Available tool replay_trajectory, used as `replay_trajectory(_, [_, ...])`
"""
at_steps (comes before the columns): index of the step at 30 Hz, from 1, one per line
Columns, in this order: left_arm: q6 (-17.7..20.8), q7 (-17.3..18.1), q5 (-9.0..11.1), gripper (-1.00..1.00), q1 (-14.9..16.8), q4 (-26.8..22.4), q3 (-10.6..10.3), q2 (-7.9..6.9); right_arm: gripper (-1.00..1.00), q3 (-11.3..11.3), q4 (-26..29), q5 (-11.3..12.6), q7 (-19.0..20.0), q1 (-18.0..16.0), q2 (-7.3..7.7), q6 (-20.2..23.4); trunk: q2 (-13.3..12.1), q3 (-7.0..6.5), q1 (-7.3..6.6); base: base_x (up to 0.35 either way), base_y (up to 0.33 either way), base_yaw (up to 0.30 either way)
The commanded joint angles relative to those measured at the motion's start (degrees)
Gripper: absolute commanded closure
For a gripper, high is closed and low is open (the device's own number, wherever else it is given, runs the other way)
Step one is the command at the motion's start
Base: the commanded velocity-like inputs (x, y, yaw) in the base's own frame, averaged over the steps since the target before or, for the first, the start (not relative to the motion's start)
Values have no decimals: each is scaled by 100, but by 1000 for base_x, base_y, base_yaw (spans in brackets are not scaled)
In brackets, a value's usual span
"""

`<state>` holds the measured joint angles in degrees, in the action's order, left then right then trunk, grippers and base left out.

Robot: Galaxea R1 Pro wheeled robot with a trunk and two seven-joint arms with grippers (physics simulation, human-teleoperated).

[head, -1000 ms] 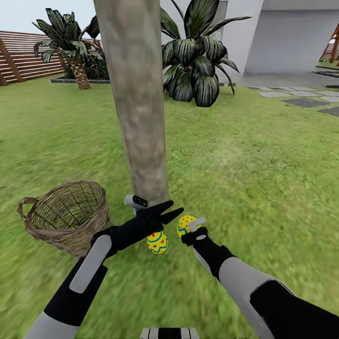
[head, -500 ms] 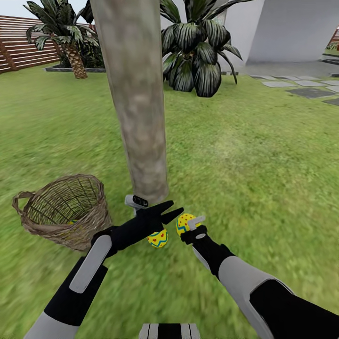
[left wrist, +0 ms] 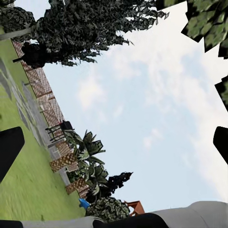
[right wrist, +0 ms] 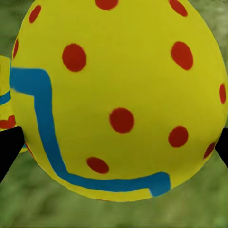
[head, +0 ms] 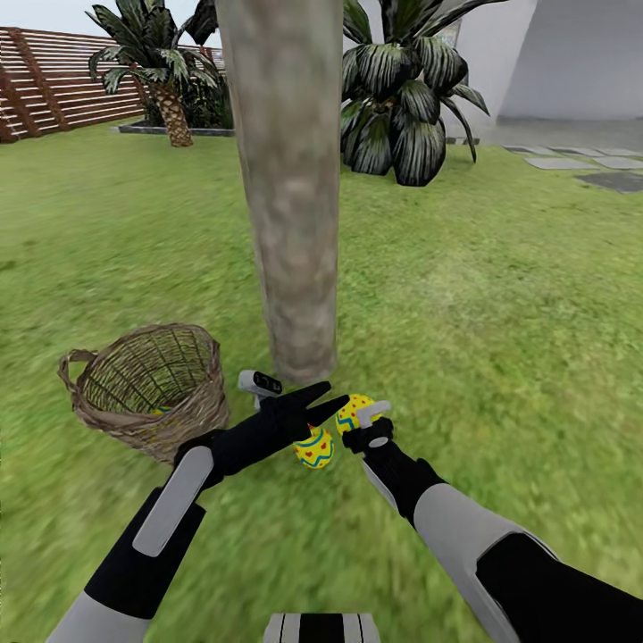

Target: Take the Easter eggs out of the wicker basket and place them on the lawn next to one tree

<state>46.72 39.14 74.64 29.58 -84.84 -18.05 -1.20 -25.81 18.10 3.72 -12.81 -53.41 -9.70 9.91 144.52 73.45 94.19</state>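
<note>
The thick mottled tree trunk [head: 295, 223] rises from the lawn [head: 500, 339] straight ahead. My right gripper [head: 357, 416] is shut on a yellow red-dotted Easter egg [head: 354, 411] [right wrist: 118, 99], held low near the trunk's base. A second egg [head: 314, 448] lies on the grass just below my left gripper [head: 323, 399], and its edge [right wrist: 4, 111] shows beside the held egg in the right wrist view. The left gripper is open and empty, pointing past the trunk. The wicker basket [head: 147, 388] stands to the left, with a bit of yellow and blue [head: 161, 411] showing inside.
A broad-leaved palm [head: 402, 98] stands behind the tree, and a scaly-trunked palm [head: 165, 80] stands by the slatted fence [head: 54, 94]. Grey stepping stones [head: 572, 165] and the white house [head: 572, 62] are at the far right. Open grass stretches to the right.
The whole view has shifted: tree, basket and the lying egg now sit further right. Both arms keep their pose, with the right gripper still holding its egg.
</note>
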Motion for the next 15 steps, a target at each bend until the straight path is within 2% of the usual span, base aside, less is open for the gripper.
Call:
replay_trajectory(1, [30,-3,34,-100,4,2,-6,-3,100,-48,10,40,-46,-3,4,37,2,4,-1,0,0,40])
replay_trajectory(3, [30,-3,35,-100,4,2,-12,-3,100,-47,10,41,-46,-3,4,37,2,4,-1,33,0,14])
replay_trajectory(9, [30,0,34,-100,4,-3,-14,-3,100,-48,10,41,-38,-3,4,39,2,4,-1,253,0,1])
replay_trajectory(12, [30,-1,34,-100,4,-5,-14,-3,100,-48,10,41,-37,-3,4,43,2,4,-1,29,0,0])
replay_trajectory(15, [30,-3,33,-100,4,-6,-16,-3,100,-47,10,42,-32,-3,4,31,6,71,7,2,0,0])
